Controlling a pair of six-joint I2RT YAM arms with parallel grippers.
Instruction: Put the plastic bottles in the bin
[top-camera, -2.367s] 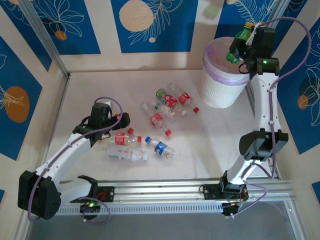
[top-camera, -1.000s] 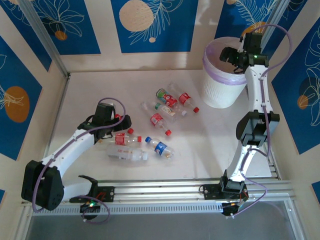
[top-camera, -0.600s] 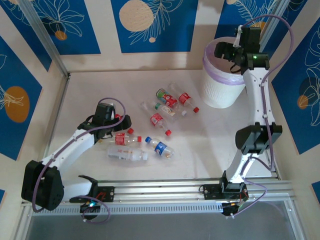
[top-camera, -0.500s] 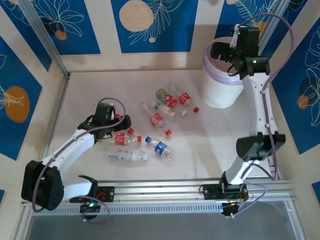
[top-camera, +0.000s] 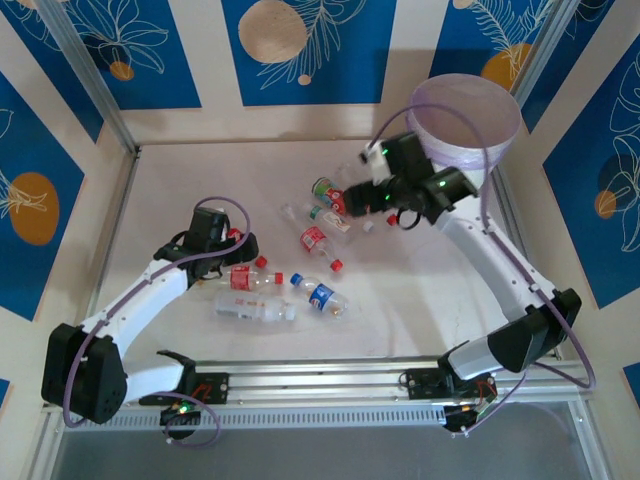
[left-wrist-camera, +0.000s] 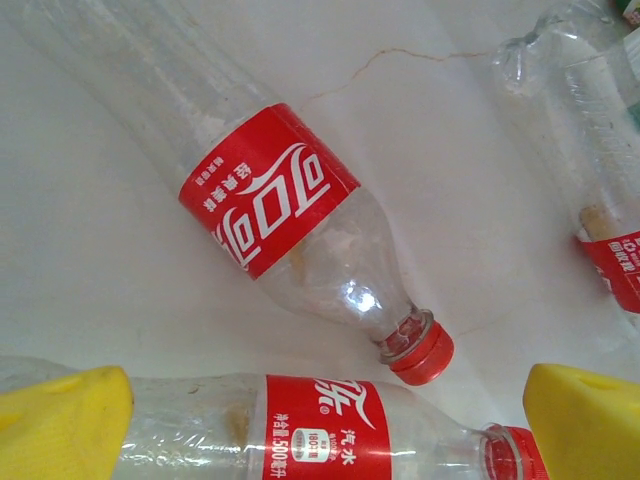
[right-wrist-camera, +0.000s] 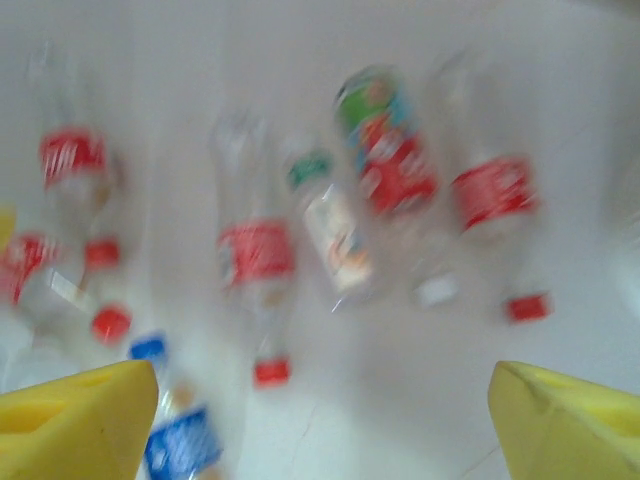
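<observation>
The plastic bottles (top-camera: 315, 243) lie on their sides across the middle of the smooth white desk (top-camera: 200, 180). They are thin clear shells, some of them dented. Most carry a glossy red label and a red cap, and there is one blue-labelled bottle (top-camera: 322, 296). The round bin (top-camera: 465, 125) stands at the far right corner, a translucent lilac bag folded over its rim. The left arm (top-camera: 150, 285) lies low and bent, and the left fingers (top-camera: 238, 243) hang over the nearer bottles. Its wrist view shows the yellow fingertips (left-wrist-camera: 62, 420) spread wide, with a red-labelled bottle (left-wrist-camera: 320, 435) lying lengthwise between them, not gripped. The right arm (top-camera: 500, 265) stretches inward from an elbow near the desk's right edge. The right fingers (top-camera: 360, 197) are above the farther bottles, parted wide and holding nothing, though that wrist view is blurred.
</observation>
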